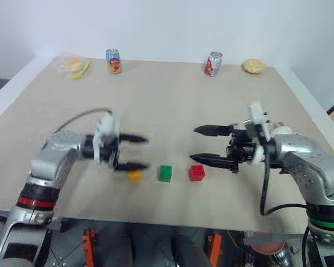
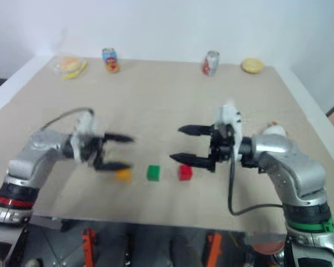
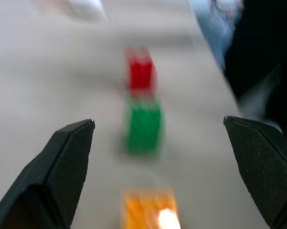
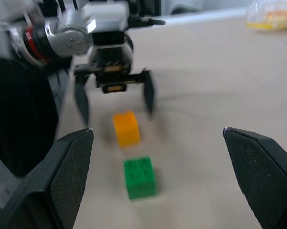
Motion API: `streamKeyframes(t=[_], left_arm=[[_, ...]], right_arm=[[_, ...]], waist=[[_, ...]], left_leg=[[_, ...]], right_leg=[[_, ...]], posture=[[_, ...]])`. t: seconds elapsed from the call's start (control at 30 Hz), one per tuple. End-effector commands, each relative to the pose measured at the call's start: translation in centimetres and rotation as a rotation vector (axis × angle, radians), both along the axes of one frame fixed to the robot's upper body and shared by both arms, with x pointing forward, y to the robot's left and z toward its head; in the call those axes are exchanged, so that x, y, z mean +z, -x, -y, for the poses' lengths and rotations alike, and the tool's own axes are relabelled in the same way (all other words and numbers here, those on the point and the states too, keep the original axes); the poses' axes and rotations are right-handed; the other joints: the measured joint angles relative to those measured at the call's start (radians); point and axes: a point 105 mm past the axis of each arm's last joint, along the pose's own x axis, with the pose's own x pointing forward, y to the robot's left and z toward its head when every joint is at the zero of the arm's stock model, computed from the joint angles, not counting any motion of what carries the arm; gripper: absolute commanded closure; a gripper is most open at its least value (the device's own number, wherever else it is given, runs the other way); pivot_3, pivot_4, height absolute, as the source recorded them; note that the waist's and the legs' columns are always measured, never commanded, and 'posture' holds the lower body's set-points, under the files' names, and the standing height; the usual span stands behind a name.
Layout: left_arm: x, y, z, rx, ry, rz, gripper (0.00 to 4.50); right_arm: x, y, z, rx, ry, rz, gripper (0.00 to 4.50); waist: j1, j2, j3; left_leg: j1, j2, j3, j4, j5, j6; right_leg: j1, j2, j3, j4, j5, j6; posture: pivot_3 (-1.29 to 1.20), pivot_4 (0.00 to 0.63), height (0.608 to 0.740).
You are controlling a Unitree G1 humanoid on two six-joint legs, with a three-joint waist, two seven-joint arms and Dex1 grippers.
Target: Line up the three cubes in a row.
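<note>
Three cubes lie in a row on the beige table (image 1: 172,105) near its front edge: yellow-orange (image 1: 134,176), green (image 1: 165,173) and red (image 1: 197,173). My left gripper (image 1: 146,153) hovers open just above the yellow-orange cube, pointing toward the middle, with nothing between its fingers. Facing it, my right gripper (image 1: 194,144) is open and empty a little above the red cube. The left wrist view looks along the row: yellow-orange cube (image 3: 148,210), green cube (image 3: 144,125), red cube (image 3: 140,71). The right wrist view has the yellow-orange cube (image 4: 126,128), the green cube (image 4: 140,177) and the left gripper (image 4: 115,102).
Along the table's far edge stand an orange-labelled can (image 1: 114,60) and a red can (image 1: 213,63), with a bagged snack (image 1: 73,65) at far left and a bun (image 1: 254,66) at far right. The table's front edge runs just below the cubes.
</note>
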Motion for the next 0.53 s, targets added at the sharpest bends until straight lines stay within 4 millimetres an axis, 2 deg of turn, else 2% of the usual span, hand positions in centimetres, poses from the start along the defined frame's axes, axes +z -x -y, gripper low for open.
streamKeyframes(t=[0.03,0.13,0.23,0.37,0.53], left_arm=[[3.2,-2.7,-1.3,0.280,0.158,0.042,0.02],[1.7,-6.7,-5.1,0.766,0.200,0.074,0.02],[-1.0,-7.7,-7.7,1.078,0.196,0.101,0.02],[-4.8,-7.4,-9.2,1.288,0.132,0.097,0.02],[-6.3,-7.7,-10.4,1.375,0.129,0.080,0.02]], right_arm=[[1.0,-1.3,1.1,-0.172,-0.088,0.052,0.00],[-0.7,-5.3,3.9,-0.575,-0.215,0.039,0.00],[-3.2,-7.0,7.2,-0.916,-0.312,0.043,0.00],[-7.1,-6.6,8.6,-1.166,-0.303,0.091,0.00],[-9.5,-6.3,9.0,-1.316,-0.272,0.136,0.00]], waist=[[-0.002,0.000,0.000],[-0.008,0.000,-0.001],[-0.007,0.000,-0.001],[-0.002,0.000,-0.001],[-0.001,-0.001,-0.001]], left_leg=[[0.000,0.000,0.000,0.000,0.000,0.000],[0.007,0.000,0.001,-0.001,0.000,0.000],[0.010,0.000,0.001,-0.003,0.000,0.000],[0.003,-0.001,0.001,-0.003,0.000,-0.001],[0.001,-0.002,0.002,-0.003,0.000,-0.002]], right_leg=[[0.001,0.000,0.000,0.000,0.000,0.001],[0.005,0.000,0.002,0.000,0.003,0.005],[0.006,0.001,0.003,0.000,0.004,0.004],[0.001,0.001,0.004,0.000,0.004,0.005],[-0.001,-0.001,0.005,-0.001,0.005,0.006]], posture=[[0.00,0.150,0.733],[0.00,0.150,0.733],[0.00,0.150,0.733],[0.00,0.150,0.733],[0.00,0.150,0.733]])
